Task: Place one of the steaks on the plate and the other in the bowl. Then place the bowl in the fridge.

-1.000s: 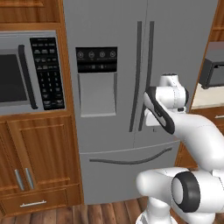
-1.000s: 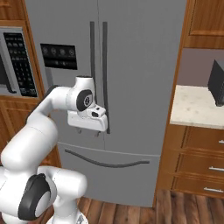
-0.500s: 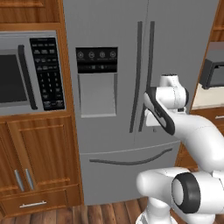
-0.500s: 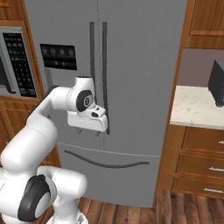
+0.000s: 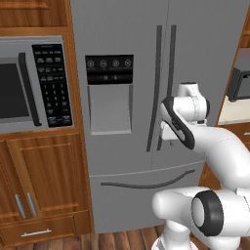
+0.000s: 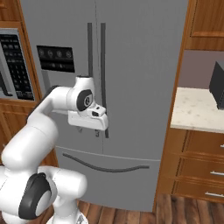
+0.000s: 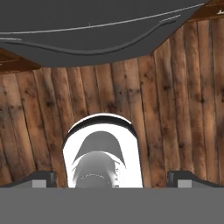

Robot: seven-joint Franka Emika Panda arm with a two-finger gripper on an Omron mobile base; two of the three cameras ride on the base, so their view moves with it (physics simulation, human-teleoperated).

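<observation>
The fridge [image 5: 117, 29] [image 6: 140, 65] stands straight ahead with both grey doors shut, and its long dark handles [image 5: 157, 88] [image 6: 89, 52] run down the middle. My gripper [image 5: 167, 140] [image 6: 89, 131] hangs in front of the lower ends of those handles and points down. In the hand view the fingertips [image 7: 41, 178] sit far apart at the bottom corners, so the gripper [image 7: 112, 179] is open with nothing between them. That view looks down past the fridge's bottom drawer [image 7: 87, 22] to the floor. The steaks, the plate and the bowl are out of view.
A built-in microwave [image 5: 29, 83] [image 6: 11, 61] with a black keypad sits left of the fridge, above wooden cabinets [image 5: 44, 180]. To the right is a pale counter [image 6: 197, 111] with a dark appliance [image 6: 217, 85] on it. Wooden floor [image 7: 175, 87] lies below.
</observation>
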